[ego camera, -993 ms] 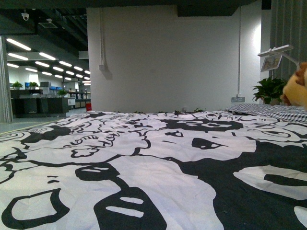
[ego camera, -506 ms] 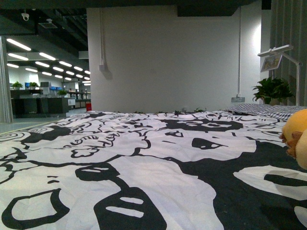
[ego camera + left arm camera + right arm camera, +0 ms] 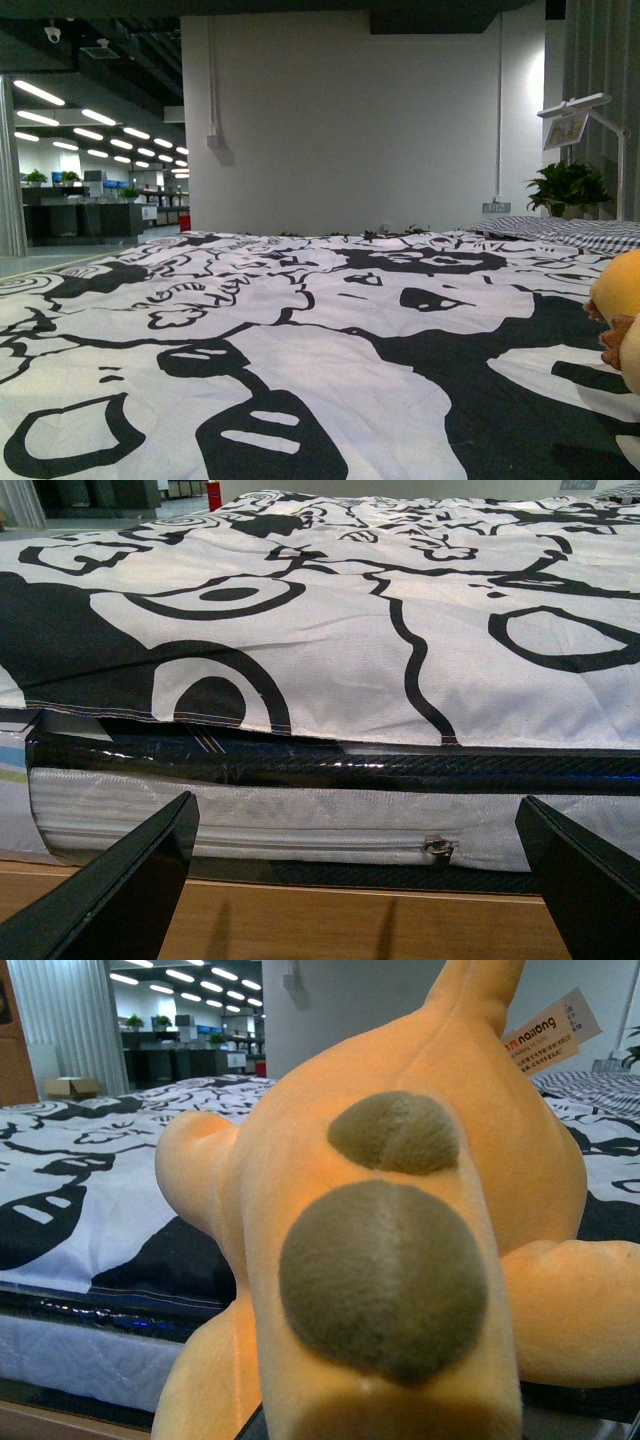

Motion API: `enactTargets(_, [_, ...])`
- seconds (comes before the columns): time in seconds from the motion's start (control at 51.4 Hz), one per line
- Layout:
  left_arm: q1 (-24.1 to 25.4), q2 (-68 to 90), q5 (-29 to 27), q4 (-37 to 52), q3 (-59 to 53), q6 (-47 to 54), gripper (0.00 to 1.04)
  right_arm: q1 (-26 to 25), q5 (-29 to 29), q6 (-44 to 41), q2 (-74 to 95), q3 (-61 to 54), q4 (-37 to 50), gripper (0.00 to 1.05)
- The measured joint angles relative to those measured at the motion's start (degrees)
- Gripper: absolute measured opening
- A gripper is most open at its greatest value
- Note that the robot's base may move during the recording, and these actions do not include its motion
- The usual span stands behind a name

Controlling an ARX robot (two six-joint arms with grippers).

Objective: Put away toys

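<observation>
An orange-yellow plush toy point(image 3: 400, 1220) with two brown-olive round patches and a paper tag point(image 3: 548, 1032) fills the right wrist view. My right gripper is shut on it, its fingers hidden under the plush body. The toy point(image 3: 620, 310) peeks in at the right edge of the front view, low over the black-and-white bed cover point(image 3: 300, 330). My left gripper point(image 3: 355, 880) is open, its two dark fingers point(image 3: 120, 890) wide apart in front of the mattress side point(image 3: 300, 810), above the bed's wooden frame.
A checkered cloth point(image 3: 580, 232), a potted plant point(image 3: 565, 188) and a lamp arm point(image 3: 580, 110) stand at the bed's far right. A white wall lies behind. The mattress edge has a zipper point(image 3: 435, 848).
The plush toy has come down at the right edge of the front view, from plant height to just over the bed cover.
</observation>
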Motion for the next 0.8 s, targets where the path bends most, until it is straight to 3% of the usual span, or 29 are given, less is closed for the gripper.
enactTargets(0.798, [0.07, 0.02, 0.02, 0.00, 0.00, 0.00, 0.98, 0.24, 0.31, 0.04, -0.11, 0.00, -0.20, 0.08])
